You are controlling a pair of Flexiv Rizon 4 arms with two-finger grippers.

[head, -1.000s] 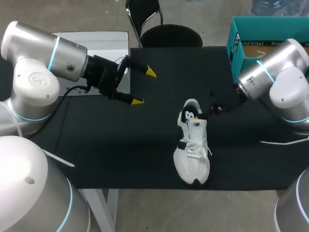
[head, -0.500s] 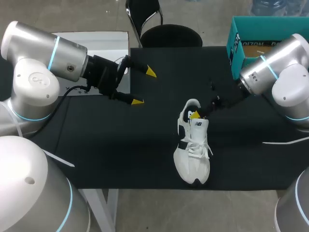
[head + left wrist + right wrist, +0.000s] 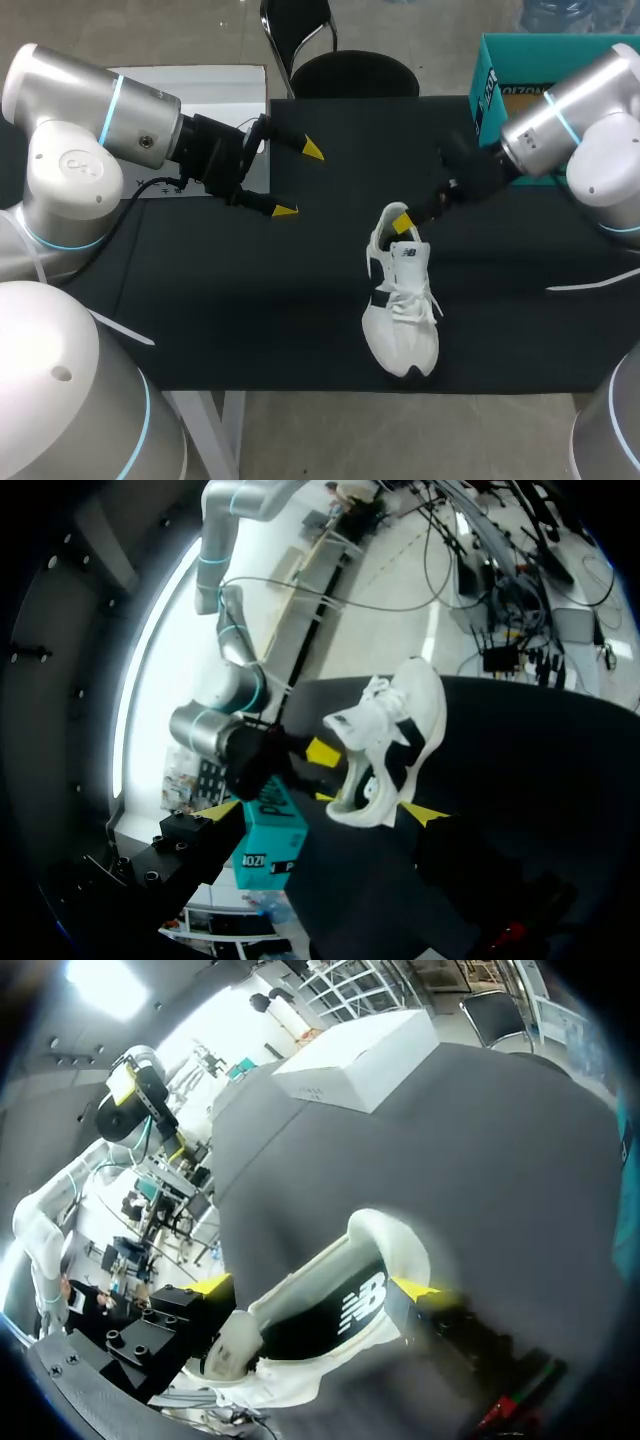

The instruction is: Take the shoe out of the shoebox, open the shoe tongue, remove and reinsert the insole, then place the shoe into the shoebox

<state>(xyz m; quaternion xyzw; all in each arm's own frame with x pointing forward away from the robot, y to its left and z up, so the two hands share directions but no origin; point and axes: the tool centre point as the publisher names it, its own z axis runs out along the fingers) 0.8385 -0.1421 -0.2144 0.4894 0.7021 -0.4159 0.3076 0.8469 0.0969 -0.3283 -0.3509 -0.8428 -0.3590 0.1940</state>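
While upright, shoe (image 3: pixel 400 320) at right gripper (image 3: pixel 312 1286).

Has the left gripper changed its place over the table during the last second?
No. The left gripper stays open at the same spot, over the table left of its middle, toward the far side.

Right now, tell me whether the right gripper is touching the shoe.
Touching. The right wrist view shows the right gripper straddling the shoe, with one yellow tip pressed against its white collar.
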